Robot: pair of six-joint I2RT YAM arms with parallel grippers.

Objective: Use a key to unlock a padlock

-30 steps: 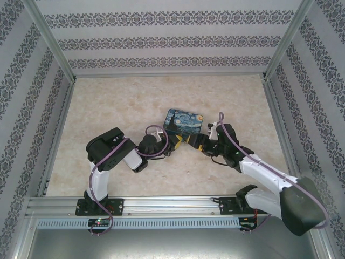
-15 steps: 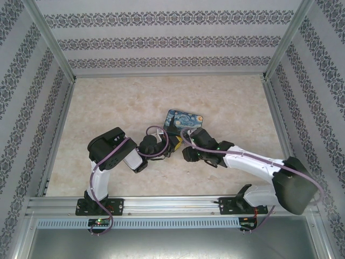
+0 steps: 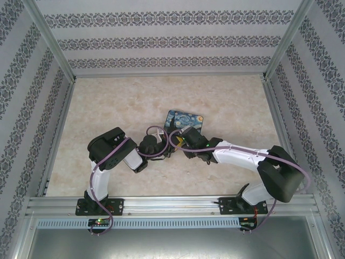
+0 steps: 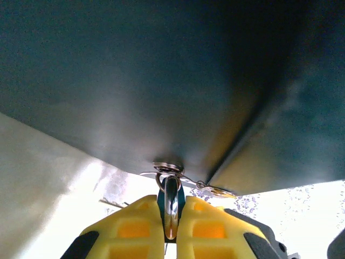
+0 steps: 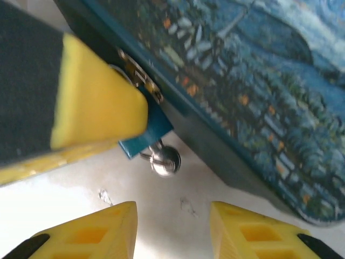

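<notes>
- The box (image 3: 185, 121), printed with a starry night scene, lies closed on the table (image 3: 118, 108) near the middle of the top view. Its contents are hidden.
- In the right wrist view the box runs across the upper right of the frame. A small brass hasp (image 5: 141, 76) sits on its dark side wall.
- The left gripper (image 4: 171, 204) has its yellow fingers pressed together on the padlock (image 5: 146, 135). It holds the blue-teal body right against the side of the box, just under the hasp.
- A small silvery piece, seemingly the key (image 5: 165, 160), sticks out of the padlock's lower end, just above the table. I cannot tell this for certain.
- The right gripper (image 5: 172, 211) is spread, with bare table between its fingers. It sits near the padlock and the silvery piece without touching either.
- In the top view both arms meet at the box's near edge, and they cover the padlock there.
</notes>
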